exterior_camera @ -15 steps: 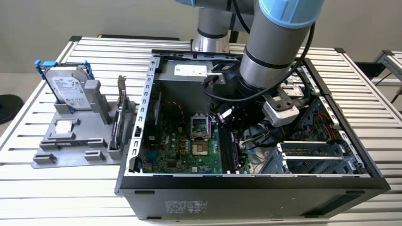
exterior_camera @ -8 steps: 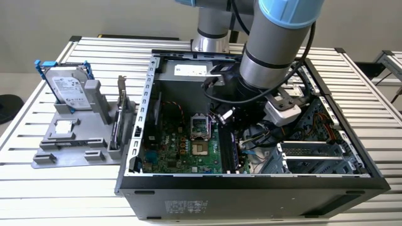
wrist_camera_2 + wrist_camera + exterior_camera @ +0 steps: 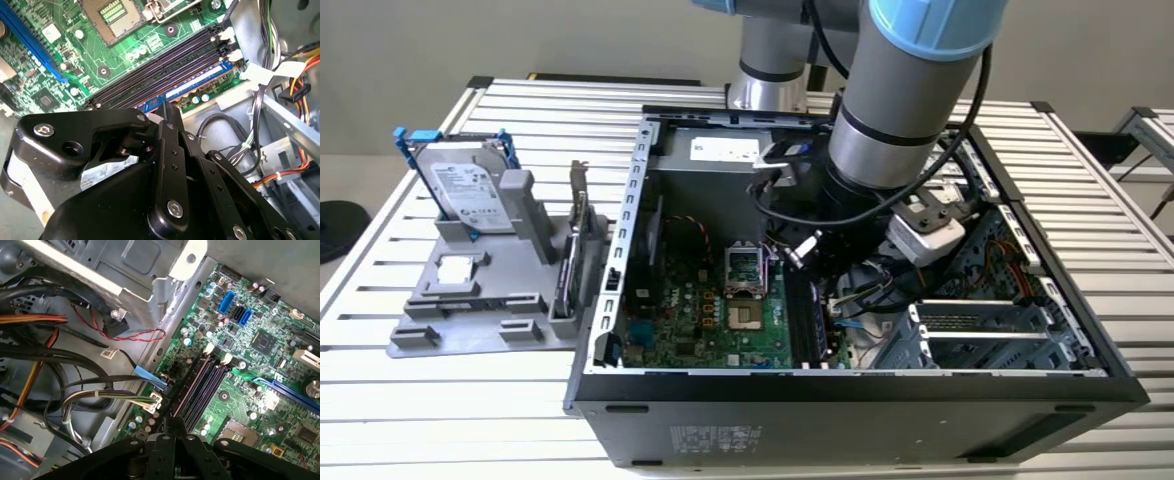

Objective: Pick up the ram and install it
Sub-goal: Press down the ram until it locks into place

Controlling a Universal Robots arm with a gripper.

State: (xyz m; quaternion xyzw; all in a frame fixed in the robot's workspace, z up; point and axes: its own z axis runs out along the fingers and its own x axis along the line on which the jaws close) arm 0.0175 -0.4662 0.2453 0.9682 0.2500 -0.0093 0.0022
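Here, arm reaches steeply down into the open PC case (image 3: 607,300), wrist deep by the motherboard (image 3: 707,320). Gripper (image 3: 167,107) sits right over the ram (image 3: 192,87), which lies in the outermost memory slot; fingers are clenched. Hard drive (image 3: 460,185) stands in grey holder (image 3: 467,310) at case's 9 o'clock.

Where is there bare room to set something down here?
Bare: slatted table in front of the grey fixture, and at the exterior view's right of the computer case. Crowded: inside the case, around the arm, cables and motherboard.
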